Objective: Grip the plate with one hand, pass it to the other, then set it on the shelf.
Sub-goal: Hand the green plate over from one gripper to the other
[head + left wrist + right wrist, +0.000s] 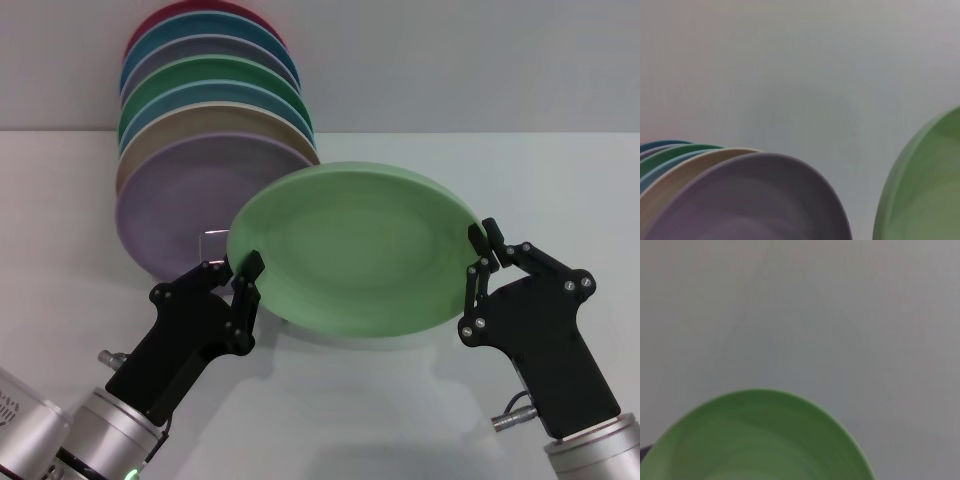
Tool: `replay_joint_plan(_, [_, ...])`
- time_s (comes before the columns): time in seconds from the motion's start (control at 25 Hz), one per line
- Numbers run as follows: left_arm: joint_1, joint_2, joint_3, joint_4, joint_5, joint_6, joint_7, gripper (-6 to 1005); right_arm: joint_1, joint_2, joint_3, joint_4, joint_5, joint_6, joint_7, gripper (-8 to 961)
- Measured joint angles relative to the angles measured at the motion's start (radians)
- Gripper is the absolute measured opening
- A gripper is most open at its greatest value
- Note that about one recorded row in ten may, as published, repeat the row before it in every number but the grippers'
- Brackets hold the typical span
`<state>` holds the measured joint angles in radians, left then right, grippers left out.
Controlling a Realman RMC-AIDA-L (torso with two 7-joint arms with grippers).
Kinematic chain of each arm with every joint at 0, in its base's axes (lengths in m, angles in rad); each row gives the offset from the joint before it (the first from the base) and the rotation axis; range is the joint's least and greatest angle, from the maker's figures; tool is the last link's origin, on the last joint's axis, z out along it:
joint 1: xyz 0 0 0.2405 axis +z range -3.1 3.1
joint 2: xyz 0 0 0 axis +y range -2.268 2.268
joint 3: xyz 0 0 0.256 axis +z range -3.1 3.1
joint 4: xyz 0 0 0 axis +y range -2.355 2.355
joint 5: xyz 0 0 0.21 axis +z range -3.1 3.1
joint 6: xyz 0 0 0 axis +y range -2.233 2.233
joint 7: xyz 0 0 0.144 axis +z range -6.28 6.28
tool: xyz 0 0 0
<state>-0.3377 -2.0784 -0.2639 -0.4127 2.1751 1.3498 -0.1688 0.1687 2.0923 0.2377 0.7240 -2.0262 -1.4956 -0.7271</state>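
The light green plate (pixel 355 248) hangs tilted above the white table, held by its rim between both grippers. My left gripper (pixel 247 285) is shut on its left rim. My right gripper (pixel 484 252) is shut on its right rim. The plate also shows in the left wrist view (pixel 927 190) and in the right wrist view (pixel 757 440). The shelf is a thin silver wire rack; only its small front loop (pixel 212 240) shows, just left of the plate and behind my left gripper.
Several plates stand on edge in the rack at the back left, with a lavender plate (pixel 185 205) in front, then beige, blue and darker green (pixel 215 75) ones. The lavender plate (pixel 750 200) is close to my left gripper. A grey wall rises behind the table.
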Motion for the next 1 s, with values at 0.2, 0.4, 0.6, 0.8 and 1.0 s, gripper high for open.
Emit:
replay_joint_plan(0.2, [0.000, 0.000, 0.000, 0.005, 0.001, 0.000, 0.000, 110, 0.000, 0.000, 0.000, 0.000, 0.000, 0.000, 0.000, 20])
replay_joint_plan(0.4, [0.000, 0.000, 0.000, 0.008, 0.001, -0.007, 0.000, 95, 0.002, 0.000, 0.002, 0.000, 0.000, 0.003, 0.000, 20])
replay_joint_plan(0.6, [-0.001, 0.000, 0.000, 0.008, 0.005, -0.009, 0.000, 80, 0.003, 0.000, 0.004, 0.000, 0.000, 0.010, -0.001, 20])
replay_joint_plan(0.8, [-0.002, 0.001, 0.000, 0.008, 0.006, -0.009, 0.000, 75, 0.009, 0.000, 0.005, 0.000, 0.000, 0.012, -0.002, 20])
replay_joint_plan(1.0, [-0.003, 0.004, 0.000, 0.008, 0.006, -0.009, 0.000, 61, 0.011, 0.000, 0.005, 0.000, 0.000, 0.014, -0.002, 20])
